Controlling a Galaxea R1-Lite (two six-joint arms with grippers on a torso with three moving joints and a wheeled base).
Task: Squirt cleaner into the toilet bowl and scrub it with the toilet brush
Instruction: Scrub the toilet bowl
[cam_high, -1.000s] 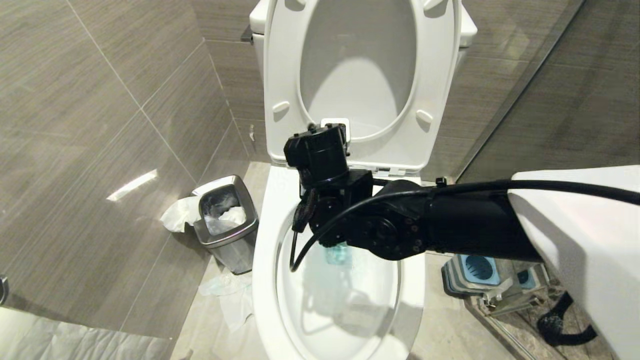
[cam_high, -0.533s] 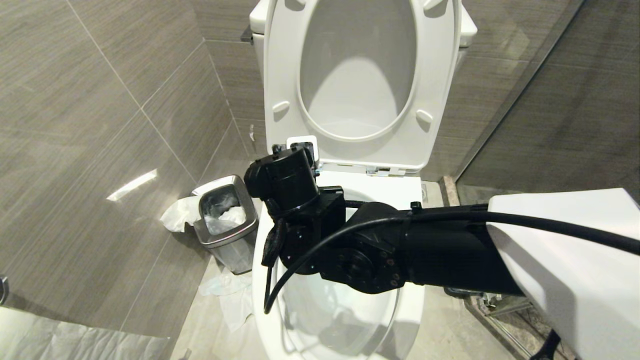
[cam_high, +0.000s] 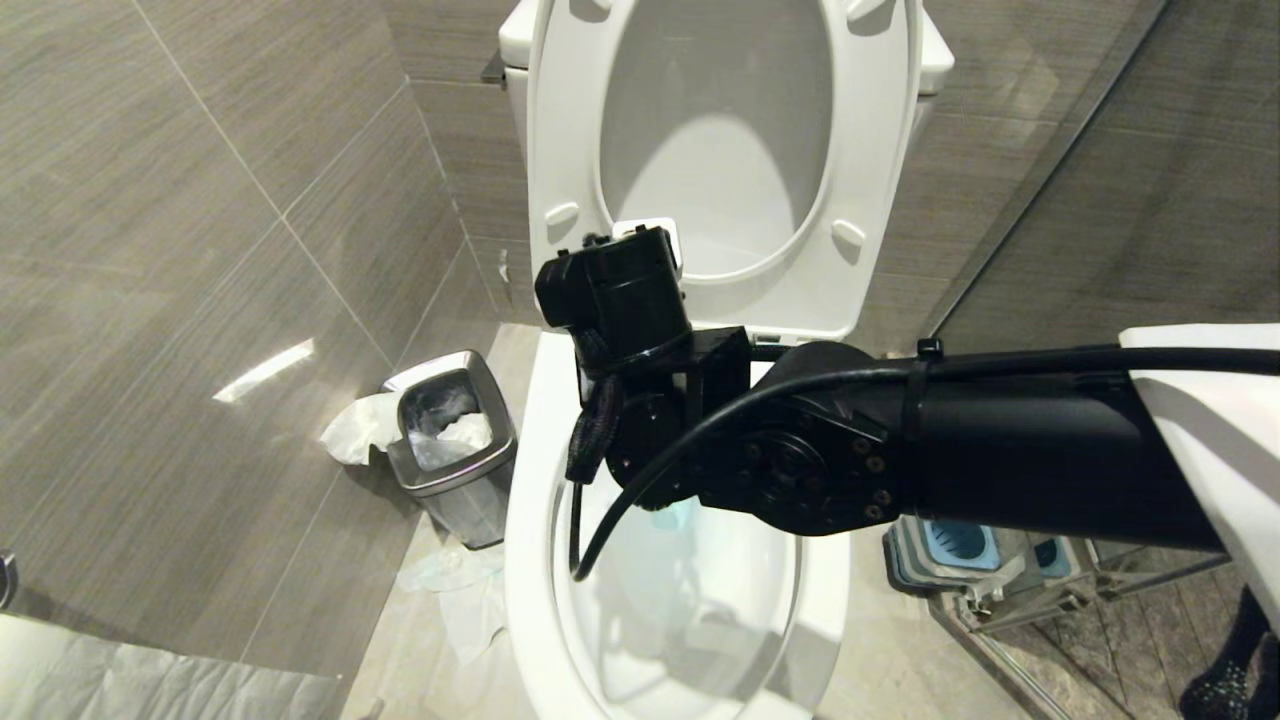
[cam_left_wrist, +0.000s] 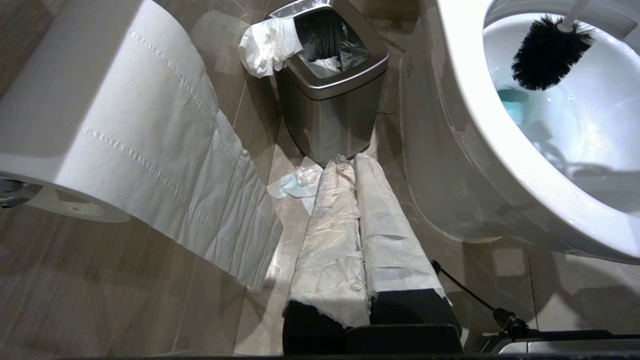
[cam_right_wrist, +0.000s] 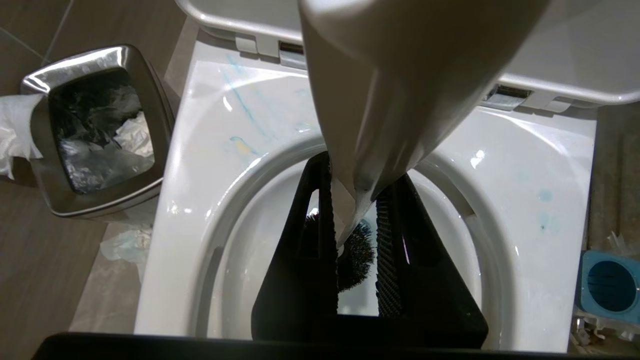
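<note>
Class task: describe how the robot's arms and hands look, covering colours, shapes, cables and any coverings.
The right arm is glossy black with round bolted joints, a white shell further up, and a black cable looping alongside. The right hand has black triangular ribbed fingers. The left hand has long fingers wrapped in white tissue.

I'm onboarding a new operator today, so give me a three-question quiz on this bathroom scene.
1. True or false: the toilet brush has its bristle head inside the toilet bowl.
2. Which claw holds the brush handle? A) left B) right C) neither
3. Fill in: the faint streaks on the porcelain behind the bowl opening, left by the cleaner, are ____ in colour.

Key:
1. True; the dark head hangs above the tinted water.
2. B; the right claw is shut on the handle, while the left claw is parked shut near the waste bin.
3. Blue.
</note>
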